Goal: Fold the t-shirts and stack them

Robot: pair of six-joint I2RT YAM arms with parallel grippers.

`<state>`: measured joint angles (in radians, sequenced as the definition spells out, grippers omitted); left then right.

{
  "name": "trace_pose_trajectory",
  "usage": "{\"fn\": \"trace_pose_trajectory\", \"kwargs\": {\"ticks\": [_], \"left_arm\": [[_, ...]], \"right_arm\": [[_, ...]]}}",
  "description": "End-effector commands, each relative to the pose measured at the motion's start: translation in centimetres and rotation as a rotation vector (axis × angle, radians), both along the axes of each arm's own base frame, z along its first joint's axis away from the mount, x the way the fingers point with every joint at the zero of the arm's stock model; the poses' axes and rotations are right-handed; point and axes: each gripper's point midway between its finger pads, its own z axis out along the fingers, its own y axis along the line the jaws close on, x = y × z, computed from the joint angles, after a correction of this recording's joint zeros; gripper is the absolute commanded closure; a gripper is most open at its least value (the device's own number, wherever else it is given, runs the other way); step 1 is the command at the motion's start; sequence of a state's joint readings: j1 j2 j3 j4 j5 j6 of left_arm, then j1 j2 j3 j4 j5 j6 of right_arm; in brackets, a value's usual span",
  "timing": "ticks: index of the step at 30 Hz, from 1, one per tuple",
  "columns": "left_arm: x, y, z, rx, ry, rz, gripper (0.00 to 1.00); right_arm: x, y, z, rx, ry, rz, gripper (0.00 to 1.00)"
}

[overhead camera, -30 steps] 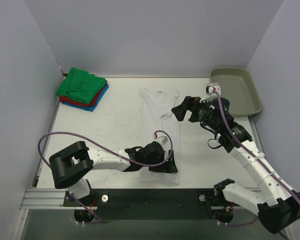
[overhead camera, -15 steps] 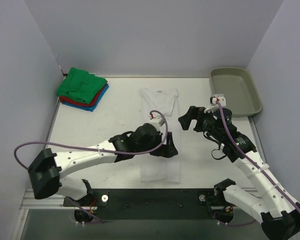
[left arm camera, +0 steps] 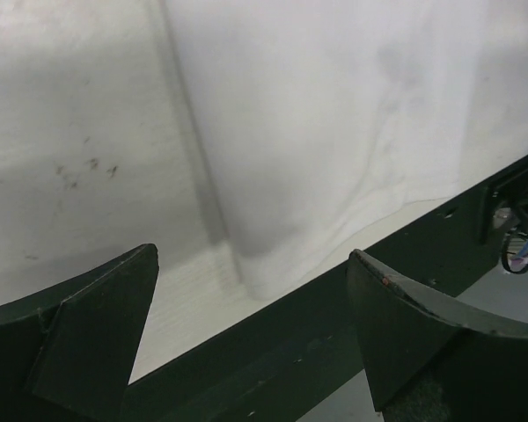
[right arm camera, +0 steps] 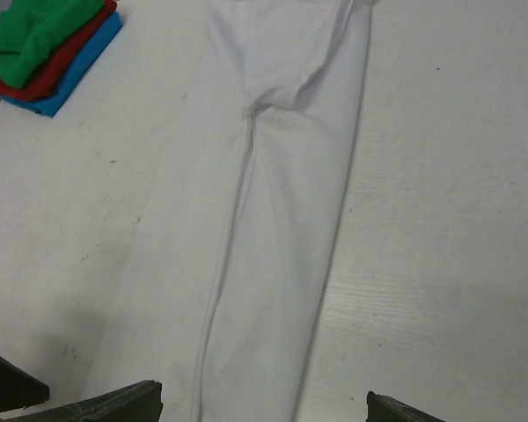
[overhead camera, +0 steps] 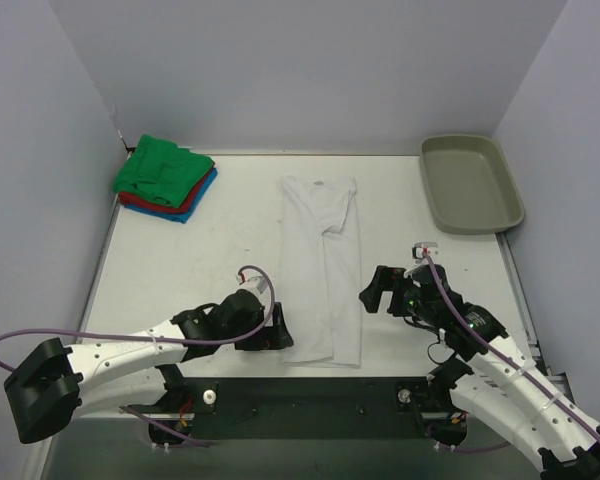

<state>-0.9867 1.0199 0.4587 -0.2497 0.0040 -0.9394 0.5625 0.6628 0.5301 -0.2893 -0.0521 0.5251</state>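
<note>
Top external: 1 white tee, 3 stacked tees, 1 tray; left hand, right hand agape.

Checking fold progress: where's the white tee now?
Top view: the white t-shirt lies as a long narrow strip at table centre, its near end between the left hand and the right hand, both open.

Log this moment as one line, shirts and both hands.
white shirt: long folded strip, flat mid-table | folded stack: far left corner | left hand: open, empty, at near left hem | right hand: open, empty, right of shirt
</note>
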Motion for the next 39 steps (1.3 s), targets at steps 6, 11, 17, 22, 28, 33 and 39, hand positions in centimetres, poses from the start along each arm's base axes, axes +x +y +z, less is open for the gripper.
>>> {"fn": "trace_pose_trajectory", "kwargs": {"ticks": [6, 11, 17, 22, 28, 33, 39], "left_arm": [[-1.3, 0.4, -1.6, -0.089, 0.062, 0.068, 0.03], [-1.4, 0.1, -2.2, -0.122, 0.067, 0.072, 0.03], [-2.1, -0.5, -3.2, -0.126, 0.109, 0.059, 0.03], [-3.0, -0.9, -4.1, -0.117, 0.142, 0.038, 0.03], [-4.5, -1.1, -5.1, -0.099, 0.184, 0.012, 0.03], [-5.6, -0.5, -5.7, -0.084, 0.214, 0.008, 0.03], [-6.1, 0.5, -6.4, -0.071, 0.222, 0.03, 0.05]], "right_arm": [[-2.0, -0.6, -1.1, 0.062, 0.045, -0.066, 0.01], [-3.3, -0.5, -3.0, 0.065, 0.101, -0.066, 0.02], [-3.9, -0.5, -3.8, 0.042, 0.116, -0.068, 0.02], [-4.2, -0.3, -3.9, 0.027, 0.121, -0.062, 0.02], [-4.3, 0.0, -4.3, 0.016, 0.131, -0.059, 0.02], [-4.5, 0.3, -4.6, 0.014, 0.131, -0.054, 0.02], [-4.6, 0.4, -4.7, 0.013, 0.13, -0.054, 0.02]]}}
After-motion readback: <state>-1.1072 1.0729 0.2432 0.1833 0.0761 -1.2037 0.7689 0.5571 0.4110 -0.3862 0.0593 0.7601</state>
